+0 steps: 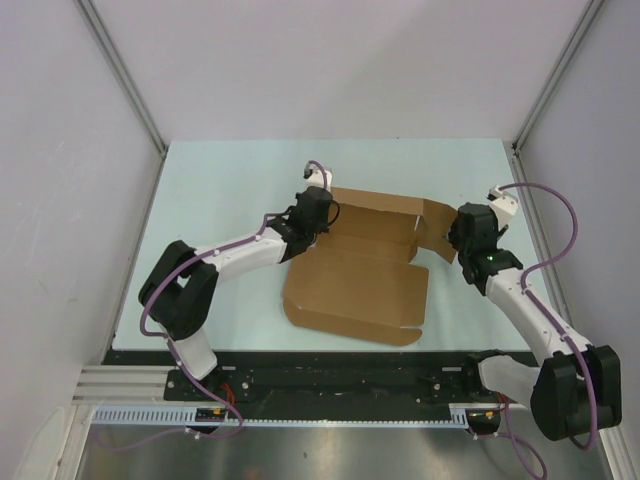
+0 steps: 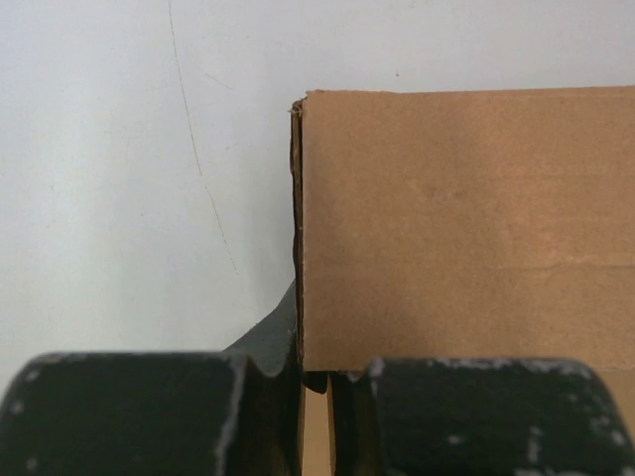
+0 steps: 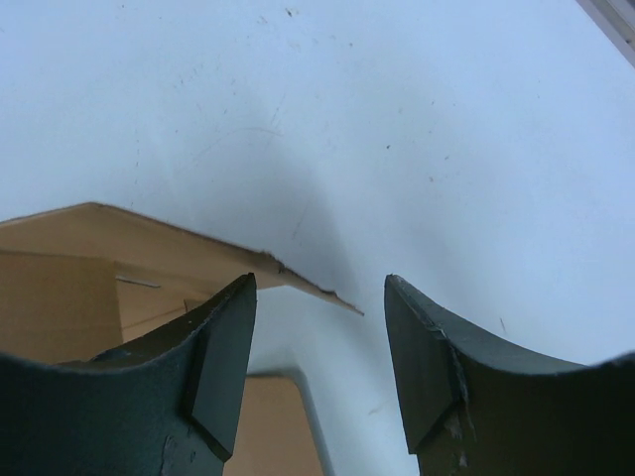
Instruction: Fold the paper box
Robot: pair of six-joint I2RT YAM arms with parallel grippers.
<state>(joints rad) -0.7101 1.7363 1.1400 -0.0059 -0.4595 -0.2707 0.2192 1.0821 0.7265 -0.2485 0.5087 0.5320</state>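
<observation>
The paper box (image 1: 355, 285) is a brown cardboard sheet lying mid-table, its far part folded up into walls (image 1: 378, 205). My left gripper (image 1: 312, 215) is at the box's far left corner. In the left wrist view it (image 2: 316, 375) is shut on a thin cardboard edge, and a brown panel (image 2: 466, 228) stands upright just past the fingers. My right gripper (image 1: 462, 238) is at the raised right end flap (image 1: 436, 228). In the right wrist view it (image 3: 317, 297) is open, with the flap's edge (image 3: 149, 233) running past the left fingertip (image 3: 233, 327) and its torn corner pointing into the gap.
The pale blue-green table top (image 1: 230, 190) is walled in by white panels with metal posts at the far corners (image 1: 155, 140). A black rail (image 1: 340, 365) carrying both arm bases runs along the near edge.
</observation>
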